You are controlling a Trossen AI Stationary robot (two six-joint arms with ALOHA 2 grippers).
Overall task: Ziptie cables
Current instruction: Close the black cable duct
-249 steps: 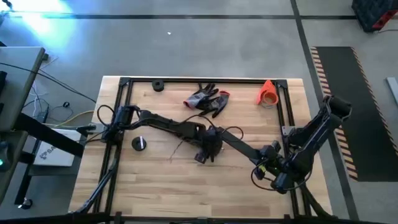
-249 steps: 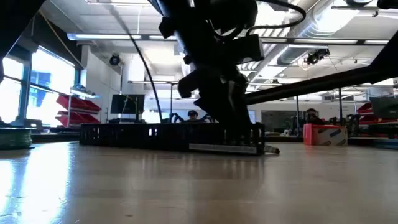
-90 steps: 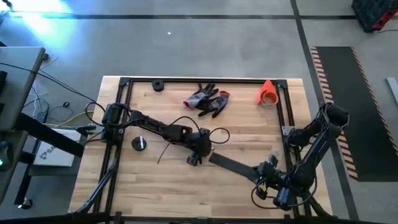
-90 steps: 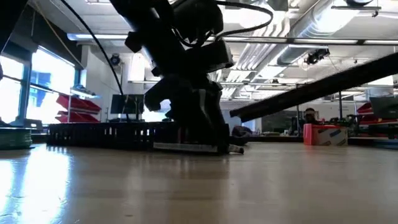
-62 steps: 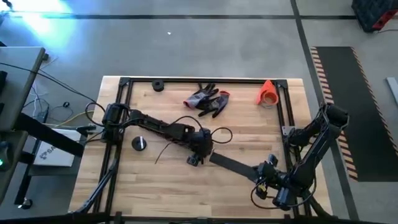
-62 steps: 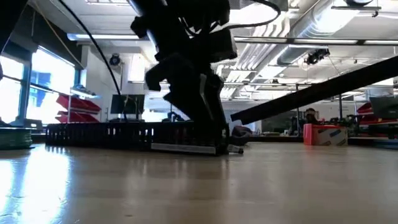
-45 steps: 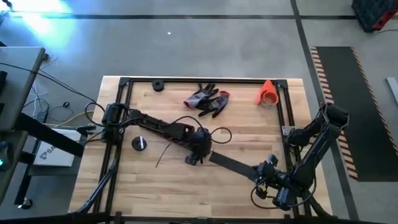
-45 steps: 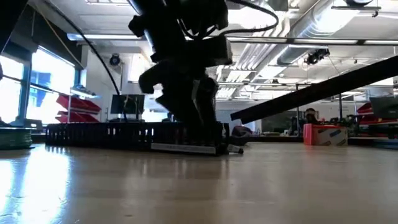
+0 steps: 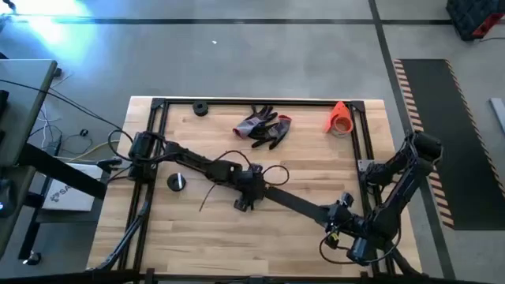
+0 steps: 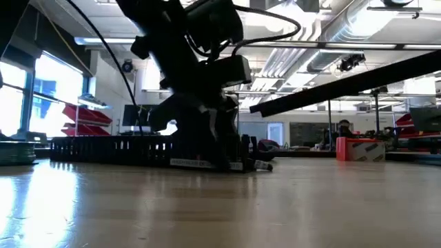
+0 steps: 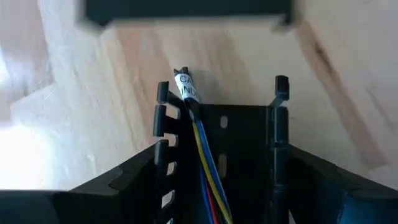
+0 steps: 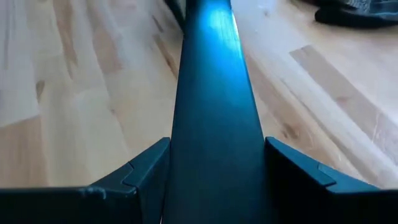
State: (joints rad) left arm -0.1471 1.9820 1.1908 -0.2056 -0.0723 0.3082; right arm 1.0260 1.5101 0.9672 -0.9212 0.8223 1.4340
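- High view: the left gripper (image 9: 244, 195) sits low over the middle of the wooden surface (image 9: 197, 229), at the end of the left arm that reaches in from that side's edge; the right gripper (image 9: 335, 216) is near the right front corner, well apart from the left one
- A long flat black strip (image 9: 292, 203) runs slantwise between the two grippers; its near end lies between the right gripper's fingers (image 12: 140, 171), which close on both its sides in the right wrist view, so those jaws are clenched on the strip; its far end reaches the left gripper
- Left wrist view: a black slotted strip (image 11: 221, 134) lies between the left fingers (image 11: 134, 180), with a bundle of blue, yellow and red wires (image 11: 204, 149) running along its channel and ending at a white label (image 11: 186, 87); whether those jaws press on the strip I cannot tell
- A thin black strand shows in the high view, rising above the surface just to the left of the left gripper; a thin dark loop (image 9: 274, 173) curls beside the gripper on its other side
- Low view: the left gripper (image 10: 213, 148) is down at the surface, over a slotted black strip (image 10: 117, 148) lying flat; the other strip (image 10: 344, 86) rises slantwise to the right
- At the far edge lie grey-and-red gloves (image 9: 263, 126), an orange cone-shaped object (image 9: 339, 118) and a small black ring (image 9: 200, 109); a black knob (image 9: 177, 181) sits near the left side
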